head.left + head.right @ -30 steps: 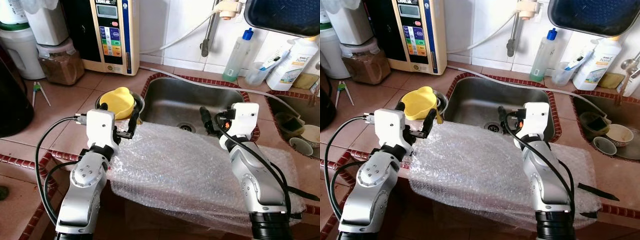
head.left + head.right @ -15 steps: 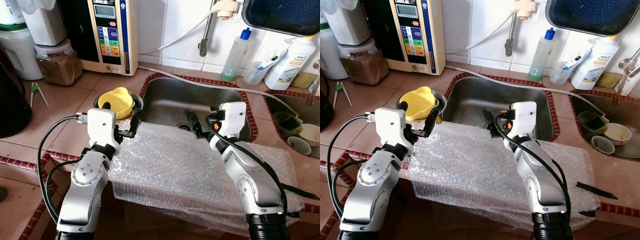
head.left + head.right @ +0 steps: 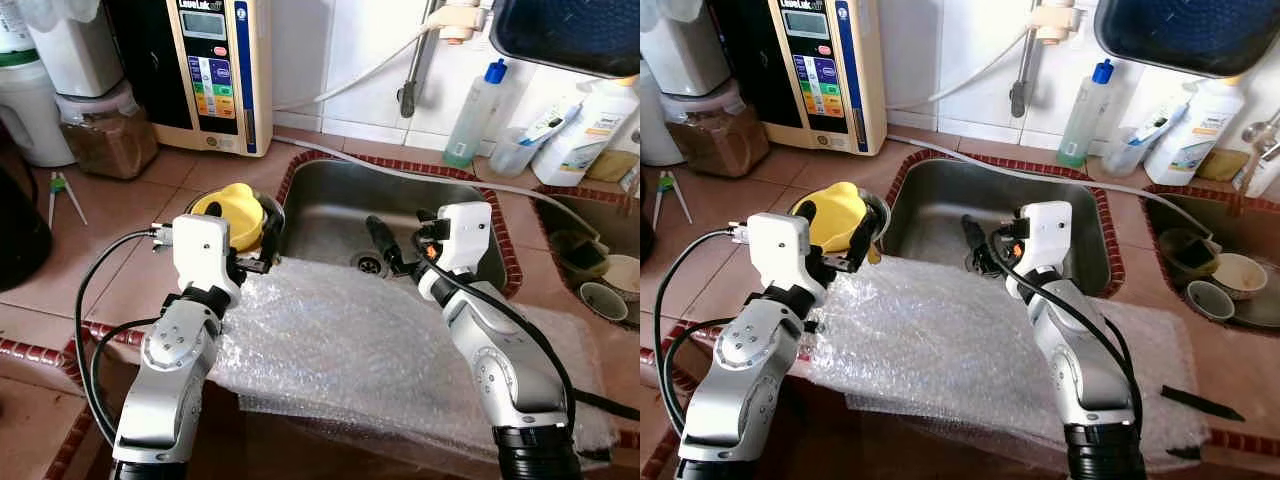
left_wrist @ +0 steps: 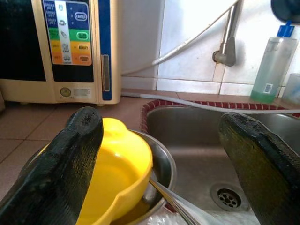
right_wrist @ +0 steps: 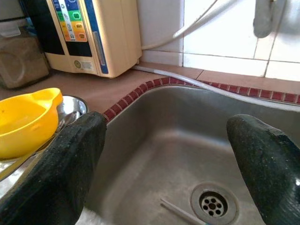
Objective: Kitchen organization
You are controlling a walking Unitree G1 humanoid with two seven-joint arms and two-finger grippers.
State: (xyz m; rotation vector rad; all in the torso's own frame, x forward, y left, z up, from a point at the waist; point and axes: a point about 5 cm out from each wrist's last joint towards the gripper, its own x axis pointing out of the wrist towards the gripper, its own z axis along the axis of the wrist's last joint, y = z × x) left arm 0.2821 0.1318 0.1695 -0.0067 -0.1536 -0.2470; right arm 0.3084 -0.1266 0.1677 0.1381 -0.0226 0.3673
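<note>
A sheet of bubble wrap (image 3: 380, 350) lies over the tiled counter's front edge, before the steel sink (image 3: 330, 205). Left of the sink a yellow bowl (image 3: 228, 208) rests inside a steel bowl (image 4: 164, 161), and a thin metal utensil leans out of the steel bowl. My left gripper (image 3: 838, 240) is open just short of the yellow bowl, above the wrap's left corner, and holds nothing. My right gripper (image 3: 398, 240) is open over the sink's front part, near the drain (image 5: 211, 204), also with nothing in it.
A cream water machine (image 3: 222, 70) and a jar of brown grains (image 3: 100, 135) stand at the back left. Bottles (image 3: 478, 100) line the wall behind the sink to the right of the tap (image 3: 410, 95). Small bowls (image 3: 1225, 275) sit in a second basin at right.
My right gripper has swung left from the sink's right side to over its front middle. My left gripper has edged closer to the yellow bowl. The view has shifted slightly.
</note>
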